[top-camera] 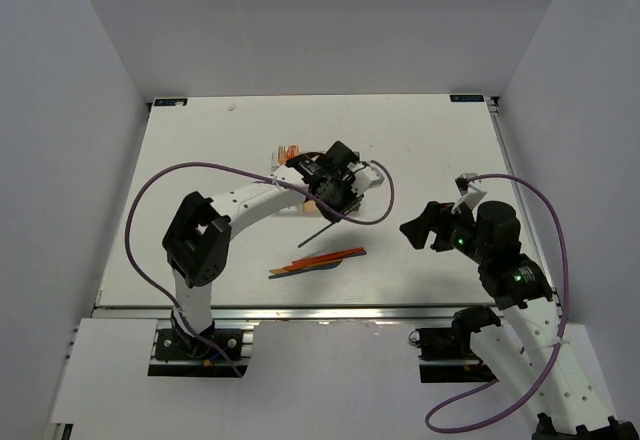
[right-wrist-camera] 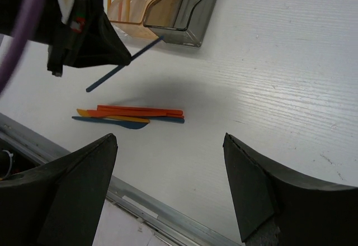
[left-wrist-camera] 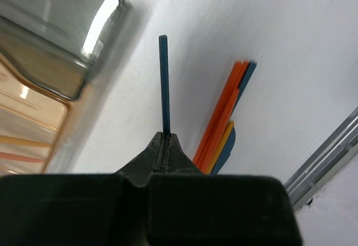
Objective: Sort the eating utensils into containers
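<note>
A thin dark grey-blue plastic utensil (left-wrist-camera: 163, 84) is pinched near its middle by the left jaws, above the white table (top-camera: 200, 160) and near the dark smoky grey plastic bin (left-wrist-camera: 56, 28). A small pile of orange and grey-blue plastic utensils (top-camera: 318, 260) lies on the table nearby. The right jaws are spread wide and hold nothing.

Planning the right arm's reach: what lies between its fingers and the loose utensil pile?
Only bare table, seen in the right wrist view, between the right fingers and the utensil pile.
</note>
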{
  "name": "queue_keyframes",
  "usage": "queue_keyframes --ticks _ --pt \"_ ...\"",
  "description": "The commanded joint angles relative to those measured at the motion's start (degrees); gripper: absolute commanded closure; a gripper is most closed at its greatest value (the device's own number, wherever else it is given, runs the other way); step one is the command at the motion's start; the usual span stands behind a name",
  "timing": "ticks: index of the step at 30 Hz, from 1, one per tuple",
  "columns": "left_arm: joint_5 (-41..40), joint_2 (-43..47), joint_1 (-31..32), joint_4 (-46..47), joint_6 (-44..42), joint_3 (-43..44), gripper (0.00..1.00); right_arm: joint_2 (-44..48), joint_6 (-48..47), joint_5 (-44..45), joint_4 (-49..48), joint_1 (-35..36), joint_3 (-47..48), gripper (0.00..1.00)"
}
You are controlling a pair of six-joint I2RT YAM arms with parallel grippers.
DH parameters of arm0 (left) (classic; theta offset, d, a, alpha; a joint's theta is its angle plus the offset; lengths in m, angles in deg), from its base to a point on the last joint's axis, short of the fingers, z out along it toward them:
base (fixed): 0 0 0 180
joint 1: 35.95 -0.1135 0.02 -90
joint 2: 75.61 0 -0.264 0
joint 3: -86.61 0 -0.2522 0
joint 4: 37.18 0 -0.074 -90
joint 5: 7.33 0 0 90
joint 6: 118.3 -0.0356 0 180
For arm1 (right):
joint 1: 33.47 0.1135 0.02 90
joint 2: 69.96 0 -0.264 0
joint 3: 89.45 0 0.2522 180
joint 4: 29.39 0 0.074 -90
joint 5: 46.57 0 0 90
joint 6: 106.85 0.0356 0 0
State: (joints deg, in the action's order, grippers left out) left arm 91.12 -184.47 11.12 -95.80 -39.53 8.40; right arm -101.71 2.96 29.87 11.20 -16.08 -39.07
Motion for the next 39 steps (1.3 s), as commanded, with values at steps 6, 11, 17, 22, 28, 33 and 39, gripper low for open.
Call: queue_keyframes --ticks 6,11,17,22,28,33,39 --pt "-3.53 4.27 -4.51 11.27 8.4 8.72 1.0 1.95 0.05 4.33 -0.9 0.28 1.26 0.16" --pt "-4.75 1.55 -7.78 15.94 16.3 14.53 1.0 2.3 0.49 5.74 -0.64 0.19 1.61 0.16" --pt "-14.5 -3.11 -9.36 23.76 24.13 18.14 1.0 1.78 0.58 6.88 -0.46 0.28 1.08 0.16" --pt "-12.39 2.82 -9.45 31.48 27.65 10.35 0.98 2.39 1.28 7.94 -0.37 0.28 0.21 0.12" --pt "-24.16 14.8 -9.45 27.92 29.85 1.71 0.02 -7.08 3.83 7.67 -3.36 0.28 -3.05 0.11" --pt "-46.0 26.75 -9.45 15.54 32.57 -2.85 0.02 -19.39 2.34 11.54 -4.33 0.8 0.02 0.19" --pt "-64.83 40.79 -9.63 5.94 38.81 -12.07 0.02 -37.84 -2.05 20.05 -1.09 2.83 8.37 0.26"
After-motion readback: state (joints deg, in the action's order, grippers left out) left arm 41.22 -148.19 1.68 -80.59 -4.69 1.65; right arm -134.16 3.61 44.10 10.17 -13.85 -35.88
